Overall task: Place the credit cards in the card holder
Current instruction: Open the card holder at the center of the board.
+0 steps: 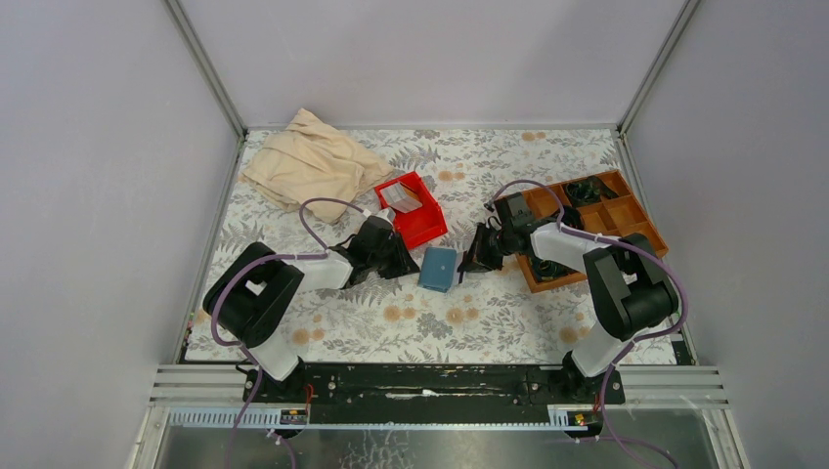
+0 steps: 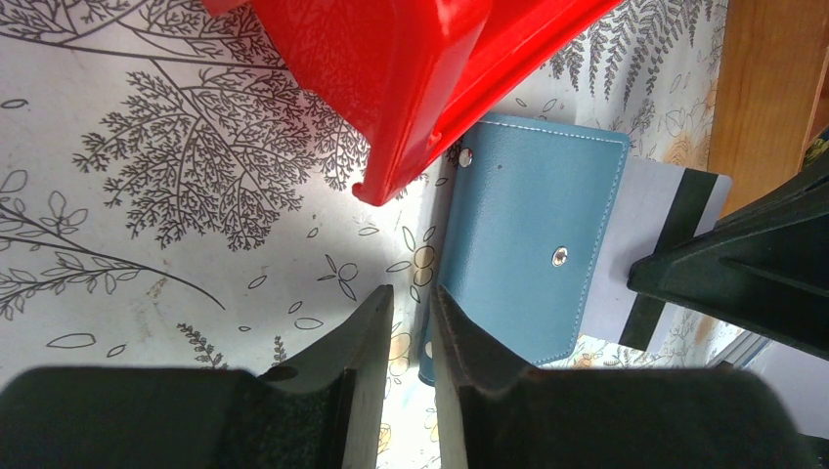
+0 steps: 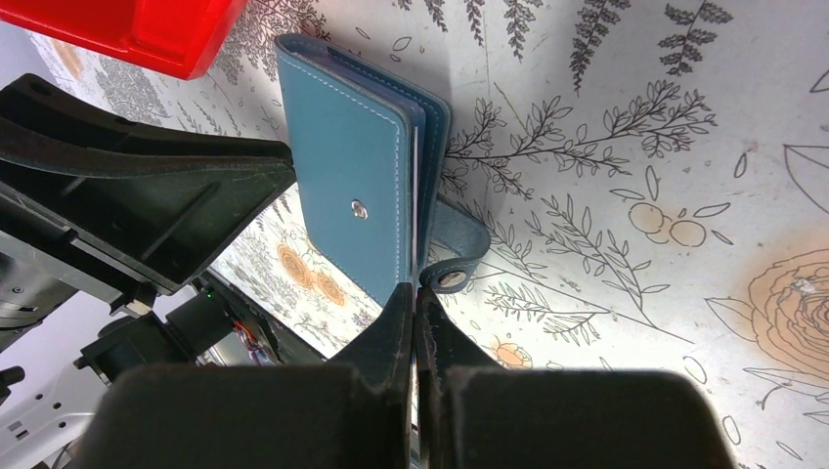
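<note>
Left wrist only: silver credit card (image 2: 640, 220), dark stripe, sticking out of the teal card holder (image 2: 528, 234), right gripper (image 3: 415, 290) clamped shut on it. Right wrist shows that card edge-on. Left gripper (image 2: 411, 293) narrowly open, empty, at the holder's near edge. Top view: second credit card (image 1: 399, 198) inside red bin (image 1: 427, 227).

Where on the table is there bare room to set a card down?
Free: near strip between wallet and arm bases; far strip between cloth and tray. Crowded: the middle, where left gripper, right gripper, bin and wallet bunch together.
</note>
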Robot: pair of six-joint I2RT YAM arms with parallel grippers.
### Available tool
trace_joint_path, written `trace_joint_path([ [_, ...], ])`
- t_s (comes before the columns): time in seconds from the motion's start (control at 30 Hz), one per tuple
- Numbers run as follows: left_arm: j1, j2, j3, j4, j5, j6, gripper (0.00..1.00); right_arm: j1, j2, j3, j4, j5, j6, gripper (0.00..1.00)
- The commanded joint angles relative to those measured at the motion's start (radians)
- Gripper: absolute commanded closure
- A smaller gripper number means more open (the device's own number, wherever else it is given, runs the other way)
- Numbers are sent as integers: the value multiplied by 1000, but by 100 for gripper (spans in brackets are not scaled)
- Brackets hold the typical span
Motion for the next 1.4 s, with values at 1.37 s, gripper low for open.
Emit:
trace_joint_path([
  [1.37,-11,105,-69,-201,-21,55,71,35,41,55,15,9,20,100],
])
